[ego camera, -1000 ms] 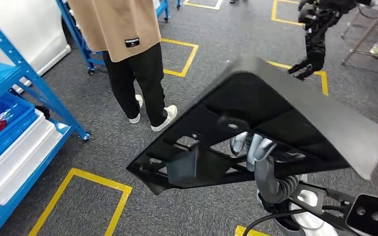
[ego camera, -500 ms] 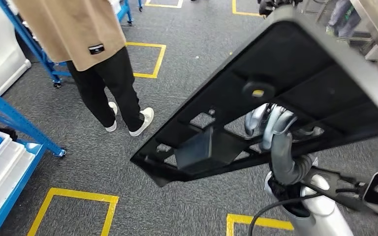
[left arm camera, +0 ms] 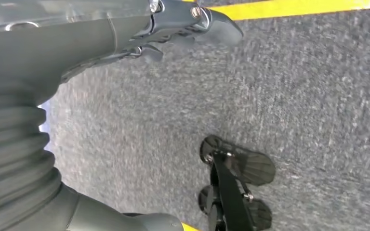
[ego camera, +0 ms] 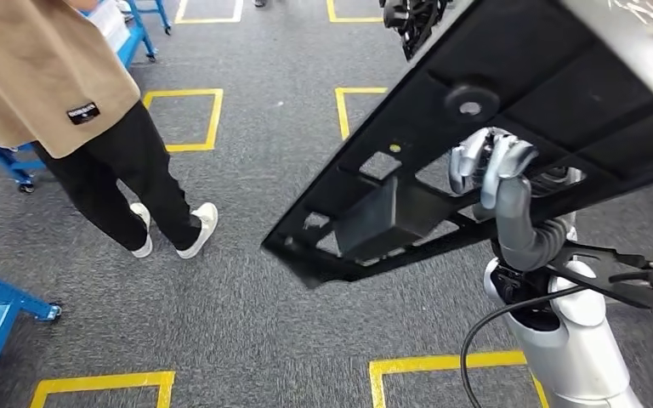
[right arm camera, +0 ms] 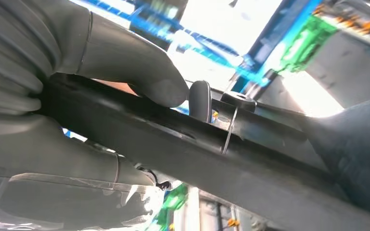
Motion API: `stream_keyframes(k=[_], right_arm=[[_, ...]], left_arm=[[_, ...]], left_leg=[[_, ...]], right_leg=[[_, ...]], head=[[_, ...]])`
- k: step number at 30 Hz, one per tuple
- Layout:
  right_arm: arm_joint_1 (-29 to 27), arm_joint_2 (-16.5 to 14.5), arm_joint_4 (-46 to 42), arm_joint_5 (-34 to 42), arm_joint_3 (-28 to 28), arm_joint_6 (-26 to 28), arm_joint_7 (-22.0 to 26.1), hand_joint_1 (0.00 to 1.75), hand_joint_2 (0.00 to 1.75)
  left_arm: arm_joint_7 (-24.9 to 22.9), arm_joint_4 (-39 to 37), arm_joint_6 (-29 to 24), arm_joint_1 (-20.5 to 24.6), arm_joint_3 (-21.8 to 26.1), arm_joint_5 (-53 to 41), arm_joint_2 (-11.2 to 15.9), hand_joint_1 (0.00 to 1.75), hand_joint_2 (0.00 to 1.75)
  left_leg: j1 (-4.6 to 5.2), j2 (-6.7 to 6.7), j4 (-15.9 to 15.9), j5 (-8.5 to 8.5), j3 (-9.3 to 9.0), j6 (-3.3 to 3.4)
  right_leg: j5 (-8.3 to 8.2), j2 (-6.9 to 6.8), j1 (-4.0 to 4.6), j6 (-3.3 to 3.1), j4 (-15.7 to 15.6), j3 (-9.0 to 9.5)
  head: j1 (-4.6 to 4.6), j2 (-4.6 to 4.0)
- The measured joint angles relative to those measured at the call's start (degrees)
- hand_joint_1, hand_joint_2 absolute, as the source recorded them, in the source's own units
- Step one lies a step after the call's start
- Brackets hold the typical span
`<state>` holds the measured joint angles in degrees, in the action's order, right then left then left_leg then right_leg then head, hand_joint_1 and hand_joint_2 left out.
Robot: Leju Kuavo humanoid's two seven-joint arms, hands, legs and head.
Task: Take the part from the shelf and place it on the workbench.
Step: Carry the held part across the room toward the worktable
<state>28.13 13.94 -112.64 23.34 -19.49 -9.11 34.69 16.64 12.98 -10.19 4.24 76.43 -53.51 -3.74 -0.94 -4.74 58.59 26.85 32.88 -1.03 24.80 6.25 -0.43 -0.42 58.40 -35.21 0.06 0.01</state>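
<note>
Clearly the part [ego camera: 510, 127], a broad, stiff black panel, rides high over the carpet, gripped by the right robot hand [ego camera: 497, 170] through an opening in its ribbed underside. It looks light but unwieldy, so that hold near its middle seems wise; the left robot hand [left arm camera: 173, 24] hangs with nothing in it, fingers loosely spread.
</note>
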Motion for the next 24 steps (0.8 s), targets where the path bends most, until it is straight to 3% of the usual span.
stream_keyframes(k=[2, 3, 5, 7, 9, 10, 11, 12, 14, 16, 18, 20, 22, 24], right_arm=[[-0.47, 0.0, 0.58, -1.25, 0.59, 0.28, 0.34, 1.75, 1.75], [-0.74, 0.01, 0.78, -1.68, 0.92, 0.43, 0.61, 1.75, 1.75], [-1.02, -0.01, 1.14, -2.19, 1.4, 0.62, 1.17, 1.75, 1.75], [-1.23, -0.02, 1.52, -2.38, 1.62, 0.71, 1.61, 1.75, 1.75], [-1.59, -0.02, 1.85, -2.47, 1.77, 0.88, 1.8, 1.75, 1.75], [-1.77, -0.02, 1.94, -2.55, 1.86, 1.07, 1.84, 1.75, 1.75], [-1.88, -0.02, 1.98, -2.71, 1.94, 1.39, 1.8, 1.75, 1.75], [-1.93, -0.02, 1.97, -2.96, 2.03, 1.81, 1.74, 1.75, 1.75], [-1.93, -0.04, 1.89, -3.82, 2.17, 3.04, 1.62, 1.75, 1.75], [-1.87, -0.16, 1.78, -5.15, 2.24, 4.84, 1.55, 1.75, 1.75], [-1.83, -0.27, 1.52, -6.42, 2.36, 6.47, 1.49, 1.75, 1.75], [-1.72, -0.41, 1.06, -7.09, 2.55, 7.21, 1.47, 1.75, 1.75], [-1.82, -0.56, 0.78, -7.45, 2.66, 7.5, 1.56, 1.75, 1.75], [-2.61, -0.58, 0.7, -7.84, 2.68, 7.75, 1.91, 1.75, 1.75]], left_arm=[[-0.26, 0.0, -0.04, -0.11, 0.01, -0.16, -0.26, 0.0, 1.75], [-0.35, 0.0, -0.1, -0.11, 0.01, -0.23, -0.41, 0.0, 1.75], [-0.38, 0.0, -0.33, -0.1, 0.01, -0.21, -0.65, 0.0, 1.75], [-0.28, 0.0, -0.57, -0.22, 0.01, -0.11, -0.7, 0.0, 1.75], [-0.04, 0.0, -0.62, -0.31, 0.01, -0.17, -0.72, 0.0, 1.75], [0.11, 0.0, -0.54, -0.27, 0.01, -0.27, -0.72, 0.0, 1.75], [0.29, 0.0, -0.37, -0.2, 0.0, -0.38, -0.72, 0.0, 1.75], [0.43, 0.0, -0.17, -0.1, -0.01, -0.48, -0.72, 0.0, 1.75], [0.63, 0.0, 0.23, 0.09, -0.02, -0.55, -0.69, 0.0, 1.75], [0.72, 0.0, 0.44, 0.25, -0.02, -0.55, -0.62, 0.0, 1.75], [0.76, 0.0, 0.55, 0.43, -0.03, -0.56, -0.52, 0.0, 1.75], [0.78, 0.0, 0.68, 0.68, -0.06, -0.62, -0.34, 0.0, 1.75], [0.81, 0.0, 0.86, 0.72, -0.09, -0.71, -0.2, 0.0, 1.75], [0.86, 0.0, 0.99, 0.46, -0.1, -0.8, -0.2, 0.0, 1.75]], left_leg=[[0.13, 0.67, -0.45, -0.03, -0.24, 0.59], [0.12, 1.37, -0.8, -0.23, -0.39, 1.0], [0.02, 2.87, -1.52, -0.62, -0.71, 1.75], [0.29, 4.42, -1.66, -0.61, -0.79, 2.17], [0.5, 6.03, -1.61, -0.45, -0.78, 2.29], [0.54, 6.77, -1.59, -0.35, -0.81, 2.27], [0.57, 7.46, -1.57, -0.24, -0.91, 2.17], [0.59, 8.09, -1.55, -0.09, -1.08, 2.04], [0.76, 9.15, -1.55, 0.2, -1.42, 1.62], [0.88, 10.02, -1.59, 0.41, -1.69, 1.04], [0.85, 10.84, -1.65, 0.68, -1.97, 0.36], [0.65, 9.14, 0.08, 2.03, -1.54, -0.27], [0.38, 6.2, 6.55, 5.4, 1.27, -0.66], [0.31, 5.3, 14.02, 8.07, 5.09, -0.82]], right_leg=[[-0.34, 1.27, -0.26, 0.86, -0.2, -0.39], [-0.28, 0.9, -0.27, 1.15, -0.12, -0.53], [1.45, -1.8, -0.05, 1.51, 2.58, -1.86], [4.97, -4.74, -0.08, 1.73, 9.67, -5.3], [6.67, -5.54, -0.29, 1.96, 15.35, -8.11], [6.04, -5.73, -0.37, 2.01, 15.25, -8.03], [4.48, -6.09, -0.41, 1.99, 12.66, -6.6], [2.59, -6.88, -0.37, 1.87, 8.4, -4.24], [0.4, -8.96, 0.09, 1.33, 1.18, -0.23], [0.33, -9.52, 0.57, 0.78, -0.7, 0.66], [0.15, -8.3, 0.51, 0.31, -0.95, 0.66], [-0.08, -7.21, 0.15, -0.24, -1.43, 1.06], [-0.17, -6.15, -0.02, -0.64, -1.66, 1.33], [-0.13, -4.72, 0.07, -0.8, -1.55, 1.31]], head=[[0.0, 0.0], [0.03, -0.01], [0.24, -0.01], [0.39, -0.01], [0.39, -0.01], [0.41, -0.01], [0.41, -0.01], [0.42, -0.01], [0.36, -0.01], [0.39, -0.01], [0.45, 0.0], [0.43, 0.01], [0.34, 0.0], [0.26, -0.01]])
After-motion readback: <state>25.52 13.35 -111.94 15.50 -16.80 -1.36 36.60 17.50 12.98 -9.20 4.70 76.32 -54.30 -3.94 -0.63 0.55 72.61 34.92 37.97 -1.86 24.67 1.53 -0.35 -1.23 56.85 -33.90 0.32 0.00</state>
